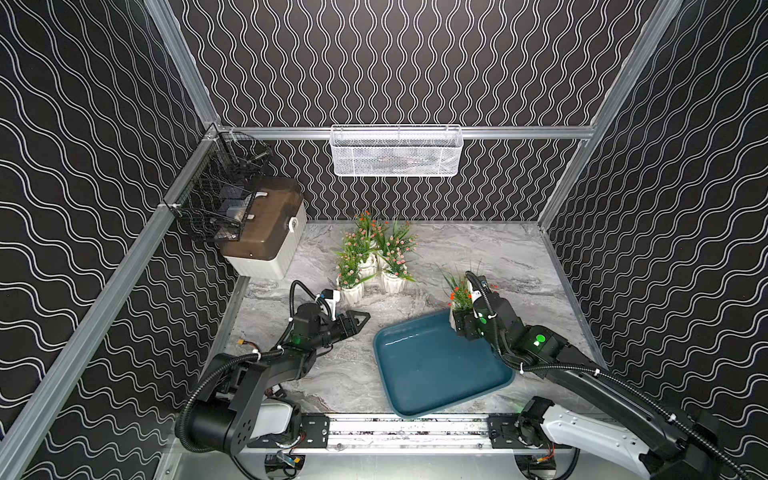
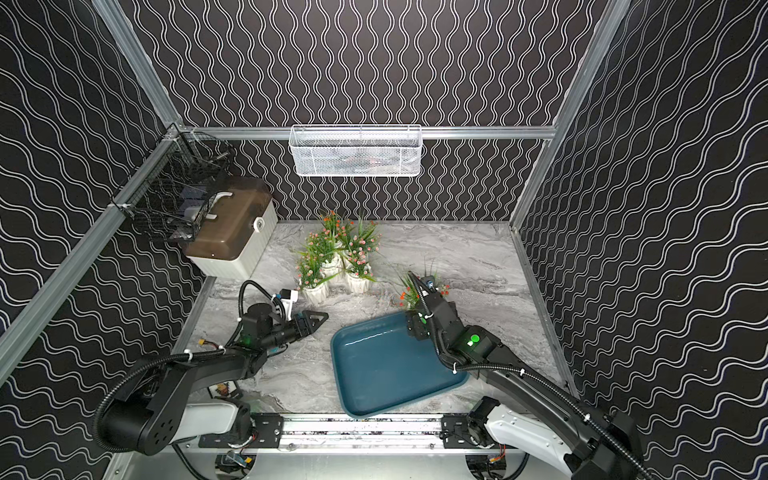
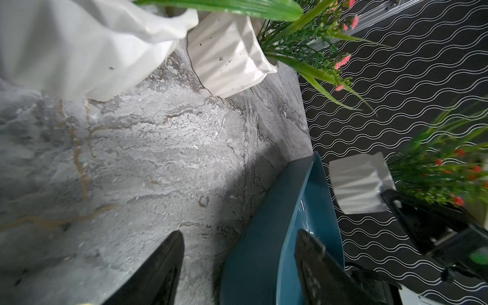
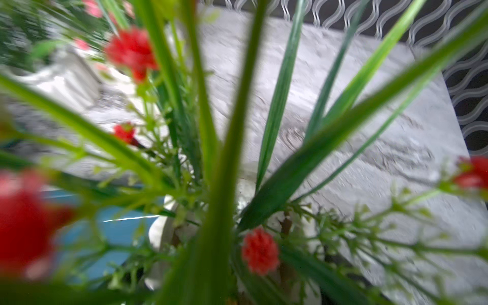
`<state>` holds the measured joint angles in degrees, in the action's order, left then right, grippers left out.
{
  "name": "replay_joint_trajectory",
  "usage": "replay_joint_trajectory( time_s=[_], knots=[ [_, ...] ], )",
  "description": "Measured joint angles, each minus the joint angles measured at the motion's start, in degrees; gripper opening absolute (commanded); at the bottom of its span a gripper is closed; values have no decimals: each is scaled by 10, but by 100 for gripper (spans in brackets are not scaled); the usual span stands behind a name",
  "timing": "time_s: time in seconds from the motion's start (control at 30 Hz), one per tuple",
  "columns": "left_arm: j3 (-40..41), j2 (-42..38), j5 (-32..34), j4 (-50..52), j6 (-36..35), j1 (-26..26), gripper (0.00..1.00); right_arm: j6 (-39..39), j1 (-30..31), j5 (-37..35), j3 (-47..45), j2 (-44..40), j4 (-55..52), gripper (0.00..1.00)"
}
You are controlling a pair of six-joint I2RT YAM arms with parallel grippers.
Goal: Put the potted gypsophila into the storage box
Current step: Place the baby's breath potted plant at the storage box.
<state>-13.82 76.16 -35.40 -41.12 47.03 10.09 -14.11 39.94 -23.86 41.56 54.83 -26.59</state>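
Left wrist: held gypsophila pot [image 3: 357, 182] (elsewhere obscured)

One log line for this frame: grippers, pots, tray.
right gripper: shut on pot, at tray corner | left gripper: open, empty | tray: empty | back pots: four, on table

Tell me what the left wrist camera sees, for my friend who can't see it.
The right gripper holds a white ribbed pot of red flowers beside the teal tray's rim. A pink-flowered pot and a blurry near pot sit on the grey marble table; the left gripper's black fingers stand open, empty.
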Motion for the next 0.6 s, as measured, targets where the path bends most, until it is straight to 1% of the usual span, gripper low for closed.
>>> replay_joint_trajectory(
  time_s=[0.07, 0.13, 0.27, 0.6],
  knots=[
    [0, 4, -2, -4, 4, 0, 70, -2, -33, 22, -16, 2, 3, 63],
    [0, 7, -3, -5, 9, 0, 70, -2, -50, 37, -28, 14, 13, 63],
    [0, 7, -4, -8, 10, 0, 70, -2, -63, 81, -37, 55, 43, 64],
    [-1, 0, -4, -8, 10, 0, 70, 1, -97, 117, -43, 133, 137, 63]
  ],
)
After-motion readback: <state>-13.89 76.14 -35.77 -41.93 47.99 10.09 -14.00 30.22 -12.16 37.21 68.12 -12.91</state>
